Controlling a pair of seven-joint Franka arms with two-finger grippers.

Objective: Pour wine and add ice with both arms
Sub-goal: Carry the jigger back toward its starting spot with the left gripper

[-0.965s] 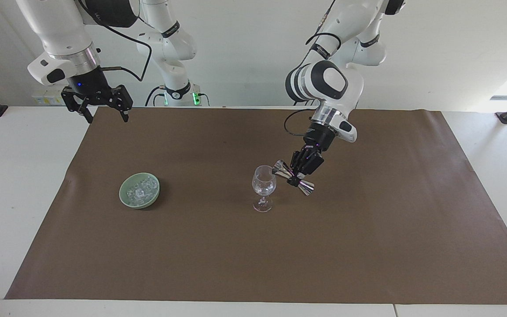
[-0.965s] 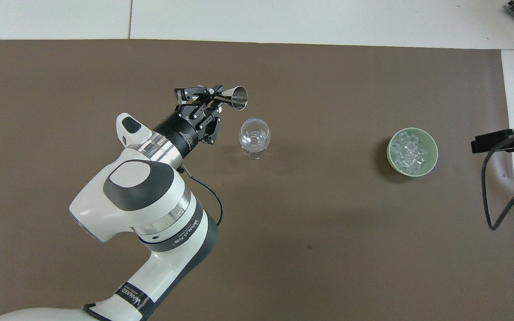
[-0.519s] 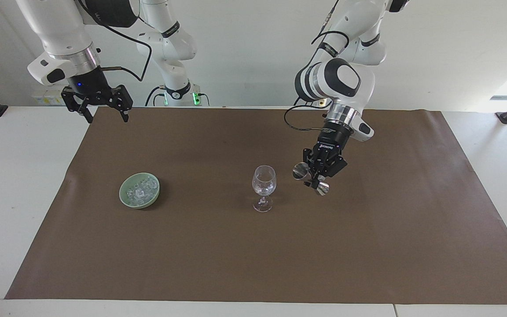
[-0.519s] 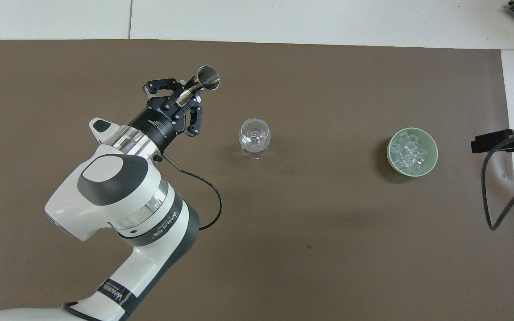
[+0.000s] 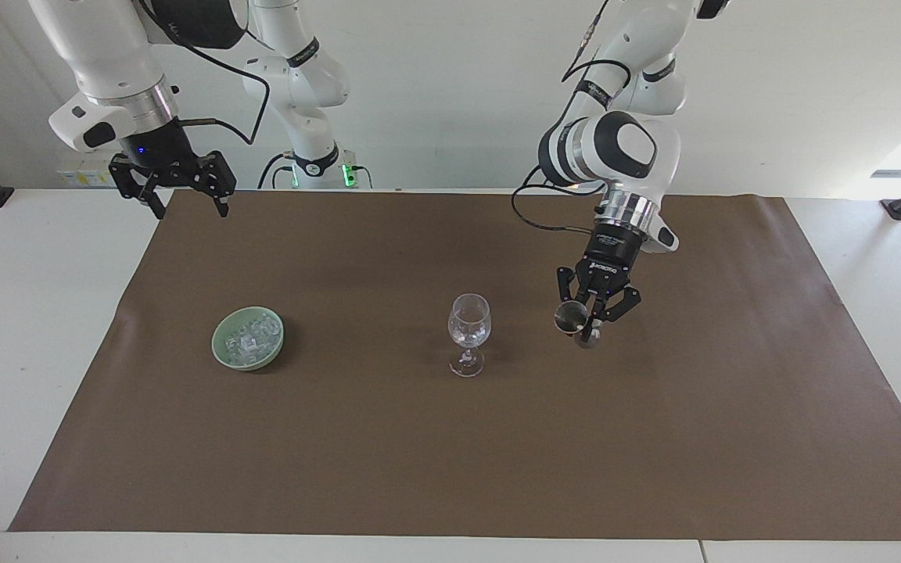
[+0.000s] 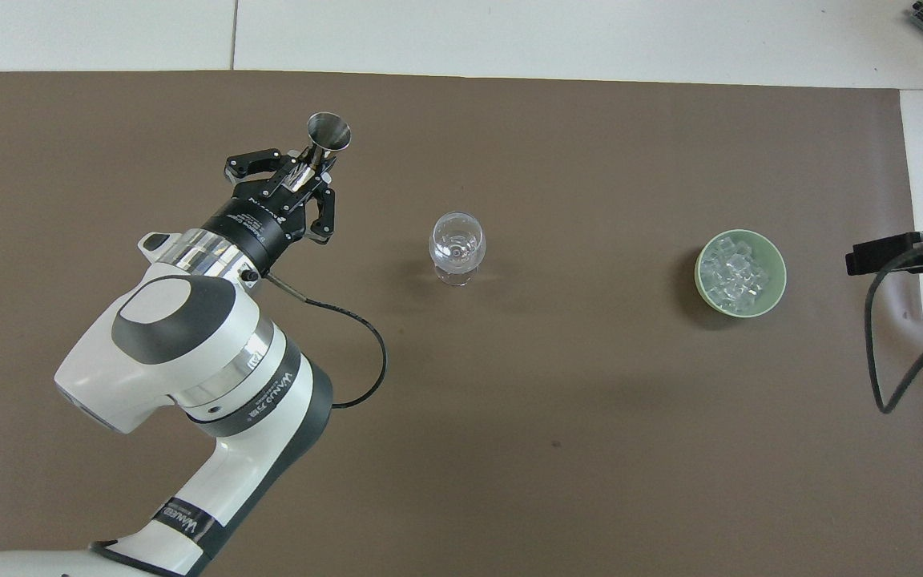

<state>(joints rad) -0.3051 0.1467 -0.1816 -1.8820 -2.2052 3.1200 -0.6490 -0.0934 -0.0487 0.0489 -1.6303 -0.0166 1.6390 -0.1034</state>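
Note:
A clear wine glass (image 5: 469, 328) stands upright on the brown mat; it also shows in the overhead view (image 6: 457, 244). My left gripper (image 5: 587, 324) is shut on a steel jigger (image 5: 573, 317) and holds it high over the mat, beside the glass toward the left arm's end, apart from it. From overhead the left gripper (image 6: 301, 164) points away from the robots and the jigger's open mouth (image 6: 327, 132) shows. The ice (image 5: 251, 336), a pile of small clear cubes (image 6: 734, 272), lies in a green bowl (image 5: 217, 348) toward the right arm's end. My right gripper (image 5: 181, 199) is open and waits raised over the mat's corner.
The brown mat (image 5: 450, 453) covers most of the white table (image 5: 36, 328). The green bowl's rim (image 6: 779, 276) stands near the mat's edge. The right gripper's black tip and its cable (image 6: 902, 252) show at the overhead view's edge.
My left gripper has drawn away from the glass's rim toward the left arm's end with the jigger, which has turned from tipped at the glass toward upright. The right arm has not moved.

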